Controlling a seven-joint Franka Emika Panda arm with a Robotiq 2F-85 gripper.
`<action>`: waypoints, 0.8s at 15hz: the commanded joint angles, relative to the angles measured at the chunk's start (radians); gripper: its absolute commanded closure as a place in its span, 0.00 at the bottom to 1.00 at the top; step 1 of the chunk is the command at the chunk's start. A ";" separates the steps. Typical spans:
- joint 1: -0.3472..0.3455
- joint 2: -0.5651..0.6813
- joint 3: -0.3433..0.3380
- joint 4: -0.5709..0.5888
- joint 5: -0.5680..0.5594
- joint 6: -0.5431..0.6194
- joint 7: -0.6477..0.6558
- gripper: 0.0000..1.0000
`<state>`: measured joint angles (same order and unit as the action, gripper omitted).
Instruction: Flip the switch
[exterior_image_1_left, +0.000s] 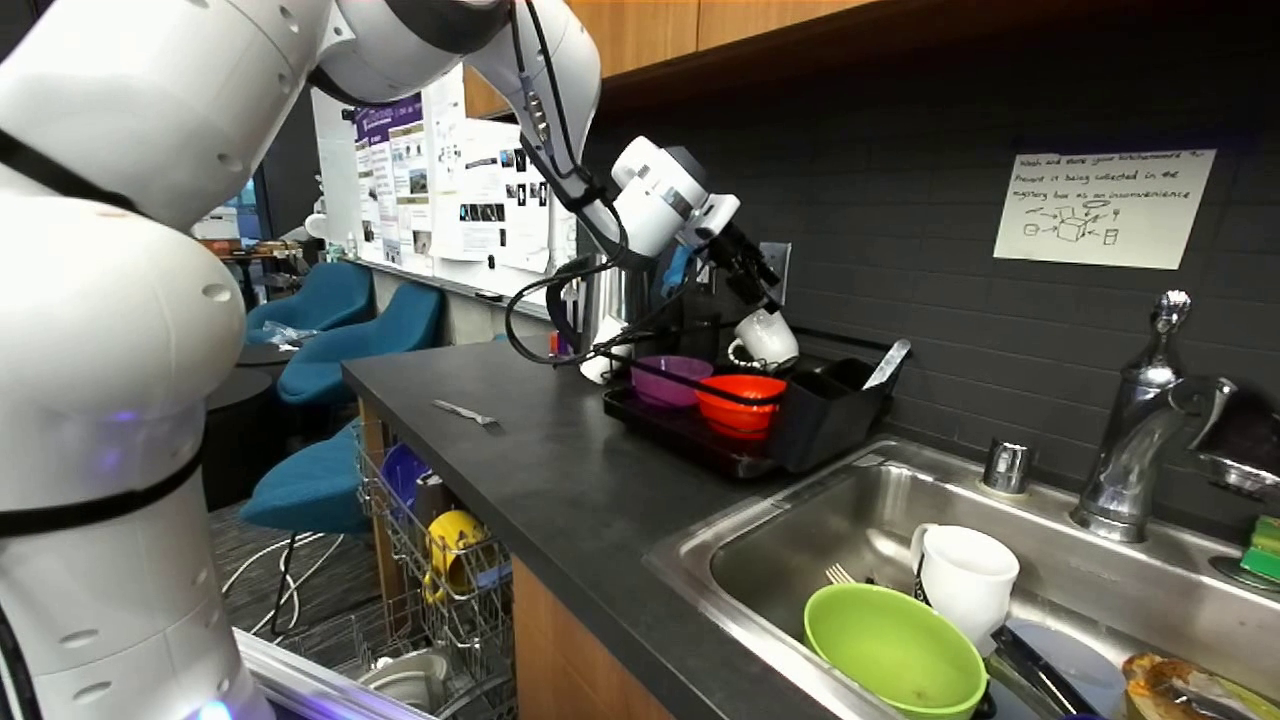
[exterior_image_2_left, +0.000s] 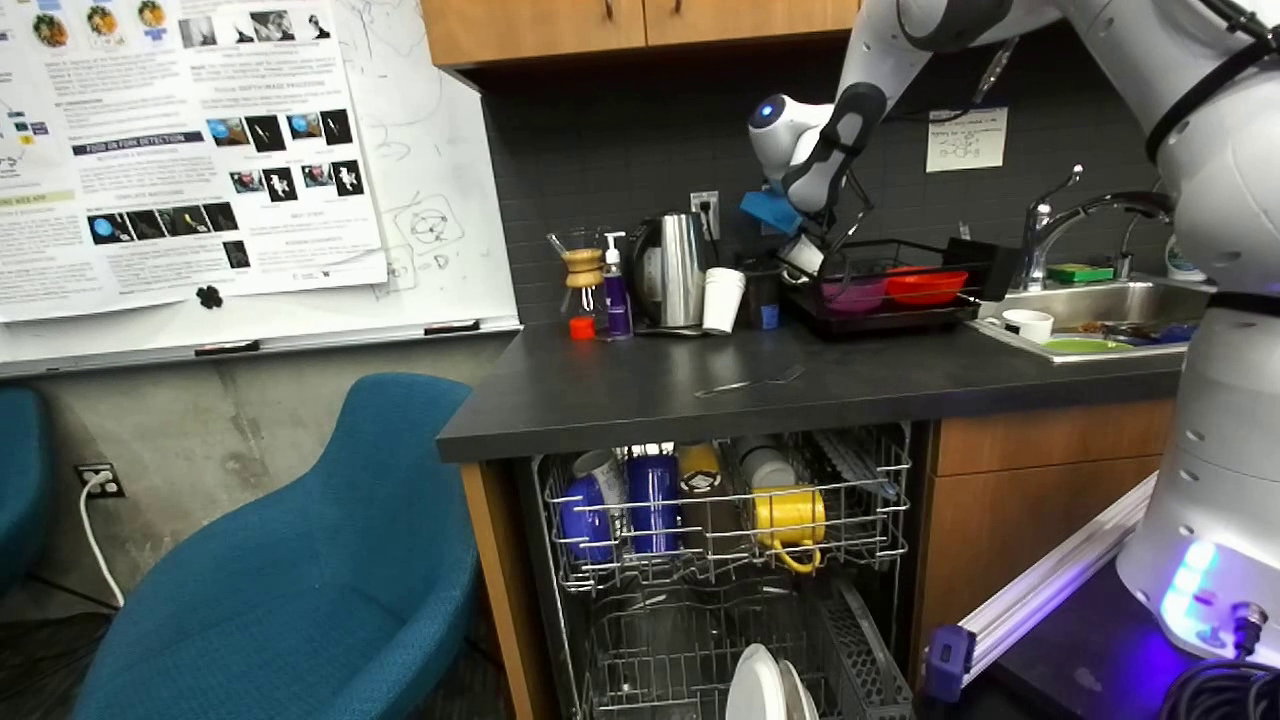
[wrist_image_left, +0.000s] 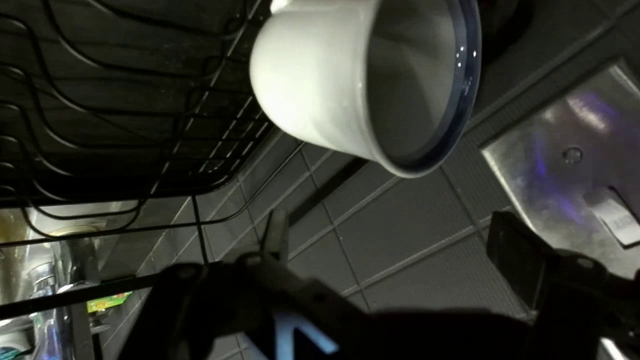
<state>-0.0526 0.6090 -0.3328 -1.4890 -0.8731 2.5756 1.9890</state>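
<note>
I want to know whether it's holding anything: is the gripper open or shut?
Open: in the wrist view, the gripper has its fingers wide apart, with wall tiles showing between them.

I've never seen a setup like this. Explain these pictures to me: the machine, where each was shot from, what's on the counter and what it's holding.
The machine is a robot arm ending in a tool with two fingers. Two cameras outside the arm took the wide pictures; the dark close-up comes from one on its wrist. On the counter are a fork, a kettle and a rack with a purple bowl and a red bowl, among other things. The tool holds nothing: its fingers stand apart, with wall showing between them. Near it is a tilted mug, and on the wall a plate with a switch, likely its target.
</note>
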 joint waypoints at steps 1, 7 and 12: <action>-0.012 0.032 -0.013 0.060 0.010 0.000 0.031 0.00; -0.027 0.045 -0.001 0.094 0.034 -0.007 0.029 0.00; -0.018 0.044 0.011 0.081 0.070 0.003 0.005 0.00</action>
<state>-0.0692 0.6367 -0.3288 -1.4281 -0.8331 2.5762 2.0096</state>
